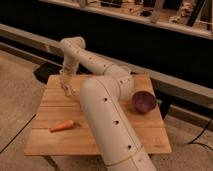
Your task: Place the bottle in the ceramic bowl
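Note:
The ceramic bowl [144, 101] is dark purple and glossy and stands on the right side of the wooden table [55, 107]. My gripper [66, 88] hangs down over the table's back left part, far left of the bowl, well above the wood. The bottle does not show. My arm [107, 115] crosses the middle of the table and hides what lies there.
An orange carrot [62, 126] lies on the front left of the table. A dark counter or wall [150, 45] runs behind the table. A dark object [46, 70] sits on the floor behind the back left corner.

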Tool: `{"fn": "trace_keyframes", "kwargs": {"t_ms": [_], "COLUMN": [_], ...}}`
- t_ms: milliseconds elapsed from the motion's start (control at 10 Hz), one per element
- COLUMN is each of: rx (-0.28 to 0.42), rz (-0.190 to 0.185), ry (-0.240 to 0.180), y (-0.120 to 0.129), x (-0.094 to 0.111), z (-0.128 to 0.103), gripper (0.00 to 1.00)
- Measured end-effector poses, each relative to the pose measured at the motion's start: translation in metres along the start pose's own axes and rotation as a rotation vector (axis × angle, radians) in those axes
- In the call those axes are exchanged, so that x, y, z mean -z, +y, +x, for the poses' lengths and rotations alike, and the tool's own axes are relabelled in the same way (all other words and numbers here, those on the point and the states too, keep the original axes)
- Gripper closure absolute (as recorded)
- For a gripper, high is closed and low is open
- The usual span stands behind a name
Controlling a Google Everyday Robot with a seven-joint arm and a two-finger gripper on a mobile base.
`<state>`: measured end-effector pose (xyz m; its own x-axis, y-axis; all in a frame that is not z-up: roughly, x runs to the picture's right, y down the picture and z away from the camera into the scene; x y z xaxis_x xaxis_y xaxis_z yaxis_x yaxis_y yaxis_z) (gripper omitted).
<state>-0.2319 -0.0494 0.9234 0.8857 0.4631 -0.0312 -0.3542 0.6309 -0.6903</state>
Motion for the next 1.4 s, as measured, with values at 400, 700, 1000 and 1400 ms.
{"fn": "trace_keyframes", "kwargs": {"t_ms": [400, 700, 1000, 1400], "rx": [-0.001, -0.021, -0.033, -0.045], "rz": [-0.055, -0.076, -0.073, -0.025], "ry": [-0.045, -0.077, -0.079, -0.044], "y": [0.007, 0.005, 0.0, -0.006], "x": [-0.001, 0.005, 0.011, 0.048], "z": [-0.011, -0.015, -0.009, 0.008], "gripper": [0.43, 0.73, 0.99, 1.0]}}
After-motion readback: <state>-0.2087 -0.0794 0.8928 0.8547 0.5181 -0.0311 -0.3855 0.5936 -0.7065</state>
